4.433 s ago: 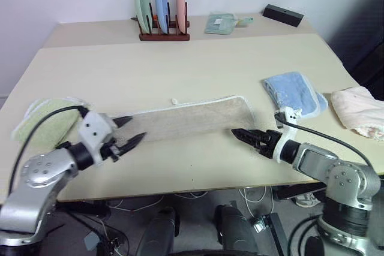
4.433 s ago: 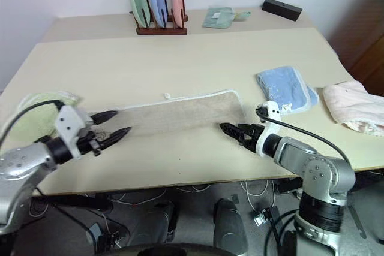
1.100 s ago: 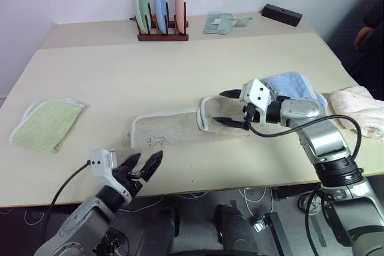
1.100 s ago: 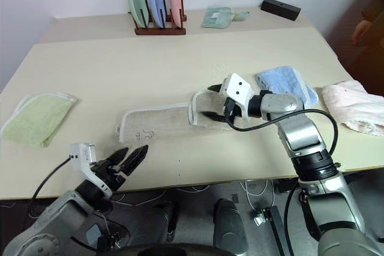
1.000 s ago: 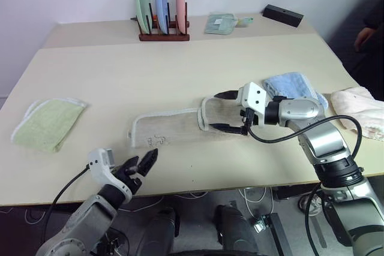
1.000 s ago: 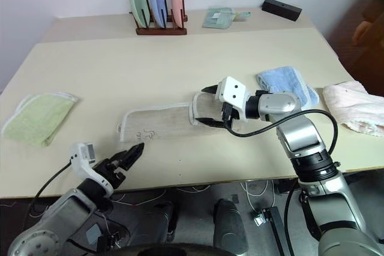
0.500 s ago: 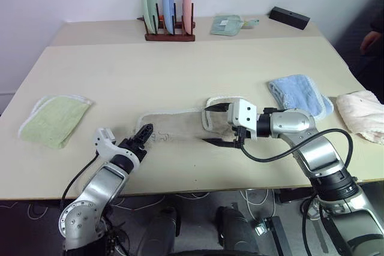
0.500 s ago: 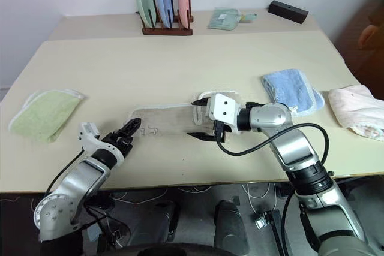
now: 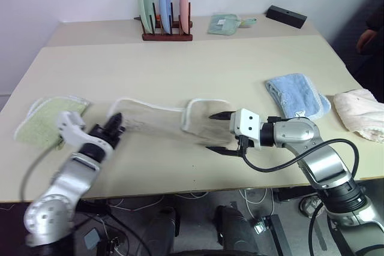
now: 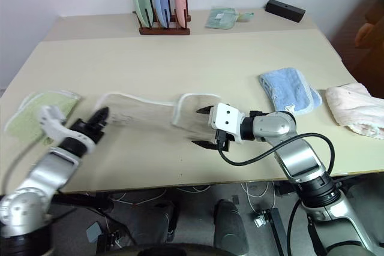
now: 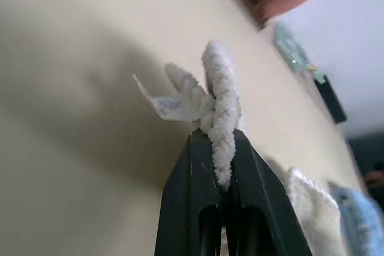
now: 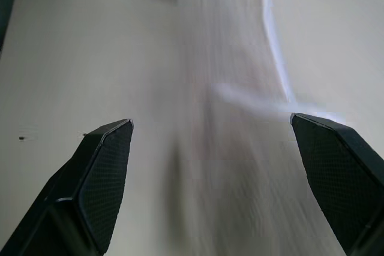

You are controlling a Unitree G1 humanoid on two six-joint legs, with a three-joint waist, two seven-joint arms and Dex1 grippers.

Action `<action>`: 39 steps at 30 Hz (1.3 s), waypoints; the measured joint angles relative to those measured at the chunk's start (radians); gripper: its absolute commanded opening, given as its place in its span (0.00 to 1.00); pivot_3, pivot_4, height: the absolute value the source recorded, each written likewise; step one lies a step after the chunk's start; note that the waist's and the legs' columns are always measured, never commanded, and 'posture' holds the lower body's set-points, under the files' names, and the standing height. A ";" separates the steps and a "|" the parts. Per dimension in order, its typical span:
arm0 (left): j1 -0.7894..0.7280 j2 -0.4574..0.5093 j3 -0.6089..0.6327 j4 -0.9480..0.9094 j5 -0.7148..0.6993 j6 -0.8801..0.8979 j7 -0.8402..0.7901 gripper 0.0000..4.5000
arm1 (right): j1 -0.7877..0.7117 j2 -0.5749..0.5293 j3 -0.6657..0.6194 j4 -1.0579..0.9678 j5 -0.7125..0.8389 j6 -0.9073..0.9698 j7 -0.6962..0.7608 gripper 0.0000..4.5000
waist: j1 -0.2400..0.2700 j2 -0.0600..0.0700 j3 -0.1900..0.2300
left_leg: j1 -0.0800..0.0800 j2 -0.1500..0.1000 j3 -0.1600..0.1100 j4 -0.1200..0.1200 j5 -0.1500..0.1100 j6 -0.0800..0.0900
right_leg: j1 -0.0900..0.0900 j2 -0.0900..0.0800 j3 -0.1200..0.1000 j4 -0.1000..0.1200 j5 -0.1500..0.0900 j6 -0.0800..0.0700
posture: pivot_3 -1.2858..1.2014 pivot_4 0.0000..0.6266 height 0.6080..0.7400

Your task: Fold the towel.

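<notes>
The towel (image 9: 174, 121) lies across the near middle of the table (image 9: 198, 70), its right part doubled over so that a white corded edge curves across the cloth. Its left end is raised off the tabletop. The left gripper (image 9: 113, 129) is clamped on that raised end: in the left wrist view the two black fingers (image 11: 201, 172) stand pressed together with the white cording (image 11: 219, 118) pinched between them, and a small white tag (image 11: 162, 103) juts out beside the cording.

The right gripper (image 9: 219, 132) sits at the folded right part of the towel, pointing toward the robot's left. Its jaws are spread wide, one finger over the cloth's far side and one at its near side. The right wrist view shows both fingers (image 12: 102, 172) well apart with towel between them and nothing gripped.

A green towel (image 9: 45, 119) lies at the table's left edge, just beside the left gripper. A blue towel (image 9: 297, 95) lies beyond the right arm, and a pink cloth (image 9: 360, 112) lies at the right edge. At the far side stand a rack (image 9: 167, 35) holding three upright plates (image 9: 163, 1), a small pale green dustpan (image 9: 225, 24) and a black box (image 9: 286, 16).
</notes>
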 measured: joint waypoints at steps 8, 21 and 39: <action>-0.063 0.268 -0.027 -0.026 0.105 0.052 -0.274 0.01 | -0.020 0.005 -0.003 0.040 -0.011 -0.011 -0.014 0.96 | 0.003 -0.001 0.001 | -0.001 -0.001 0.000 0.000 0.000 0.000 | 0.000 -0.001 0.000 -0.001 0.000 0.000 | 0.52 0.24 1.00; -0.374 0.208 -0.726 0.013 0.684 0.109 -0.569 0.01 | 0.020 0.004 -0.009 0.066 -0.037 -0.024 -0.057 0.96 | -0.006 -0.002 0.001 | -0.001 0.000 0.000 -0.001 0.000 0.000 | 0.000 0.000 0.000 -0.001 0.002 0.003 | 0.52 0.24 1.00; -0.147 0.245 -0.268 -0.102 0.430 0.229 -0.727 0.62 | 0.024 -0.032 -0.095 0.091 -0.007 -0.003 -0.068 0.32 | -0.022 -0.001 0.001 | -0.001 0.000 0.000 -0.001 0.000 0.000 | -0.001 -0.001 0.000 0.000 0.002 0.004 | 0.52 0.24 1.00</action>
